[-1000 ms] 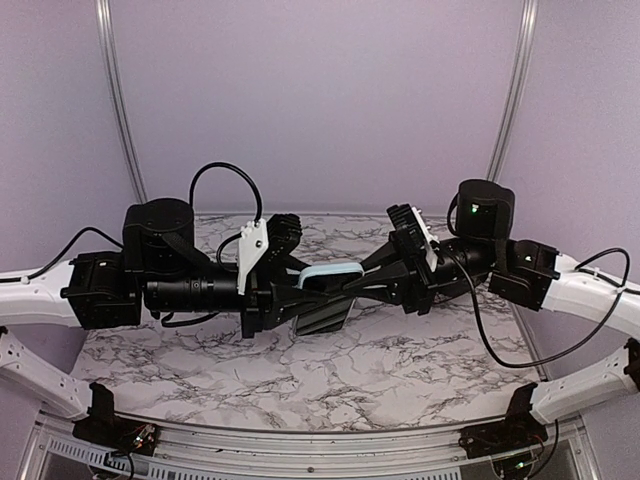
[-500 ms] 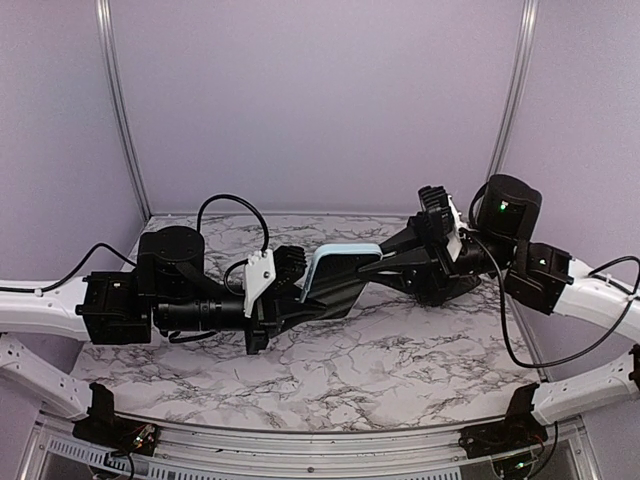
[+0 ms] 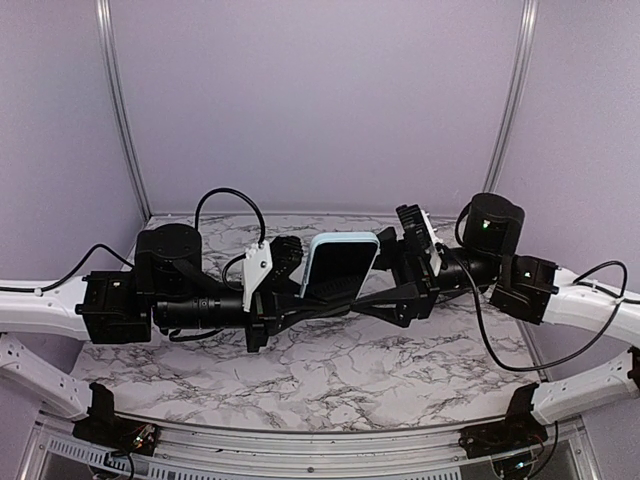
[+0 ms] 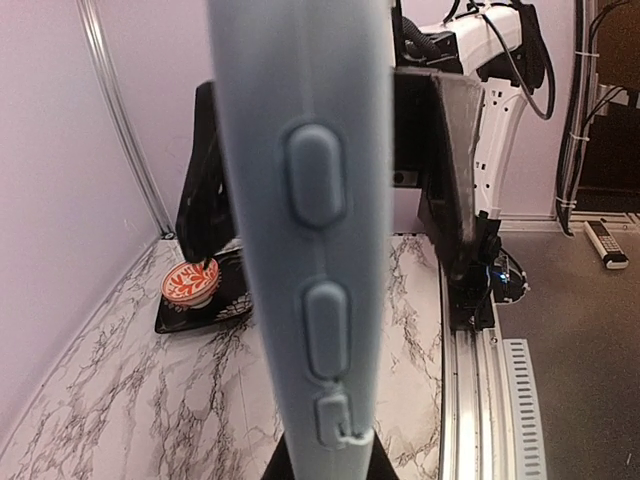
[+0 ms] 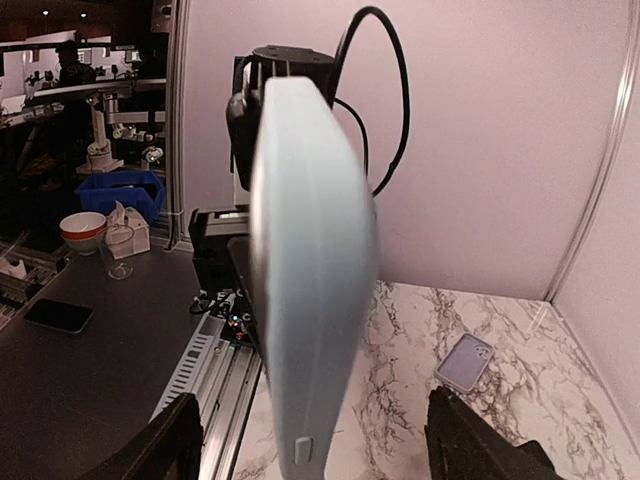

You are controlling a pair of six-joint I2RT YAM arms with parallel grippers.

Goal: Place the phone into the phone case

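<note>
Top external: phone case (image 3: 343, 238), phone (image 3: 340, 268) seemingly seated, has swung upright, left tool (image 3: 316, 300) clamping it, right tool (image 3: 372, 284) spread open.

Phone case (image 4: 300, 200): pale blue, matt, smooth; looks like soft rubber.
Dark face (image 3: 340, 272) within it: possibly glass, sheen unclear from above.
Table (image 3: 400, 375): marble-patterned, smooth, faint sheen.
Arm shells (image 3: 30, 305): white glossy plastic.
Housings (image 3: 110, 300): black, matt.
Rails (image 3: 119, 110): bare metal.
</note>
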